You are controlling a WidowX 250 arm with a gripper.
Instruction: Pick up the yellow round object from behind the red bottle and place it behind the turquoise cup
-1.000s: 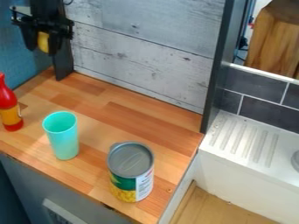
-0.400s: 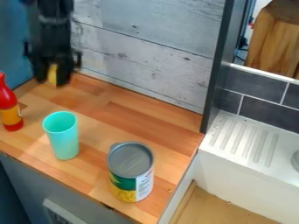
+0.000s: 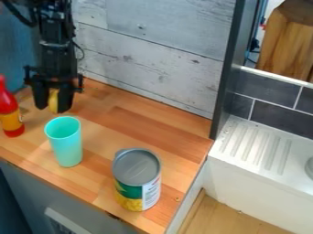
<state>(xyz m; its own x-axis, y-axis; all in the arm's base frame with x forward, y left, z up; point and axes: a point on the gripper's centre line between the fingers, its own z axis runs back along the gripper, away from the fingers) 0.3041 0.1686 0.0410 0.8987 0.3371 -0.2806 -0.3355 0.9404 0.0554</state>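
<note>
The black gripper [image 3: 53,103] hangs at the upper left over the wooden counter, shut on a small yellow object [image 3: 53,101] held between its two fingers. Just below it in the view stands a turquoise cup [image 3: 66,146], upright, its open top facing up. A red bottle with a yellow-orange label [image 3: 10,114] is upright at the left edge, left of the gripper. Farther to the right and nearer the front edge, a can with a grey lid and a green and yellow label [image 3: 137,180] stands on the counter.
The wooden counter [image 3: 153,123] ends at its right side beside a white sink unit [image 3: 250,151] with a ridged drainboard. Behind the counter rises a grey plank wall [image 3: 153,50], with a dark upright post at its right end.
The gripper has come down from the upper left toward the counter, holding the yellow object, and now hangs close behind the turquoise cup. The cup, bottle and can have stayed in place.
</note>
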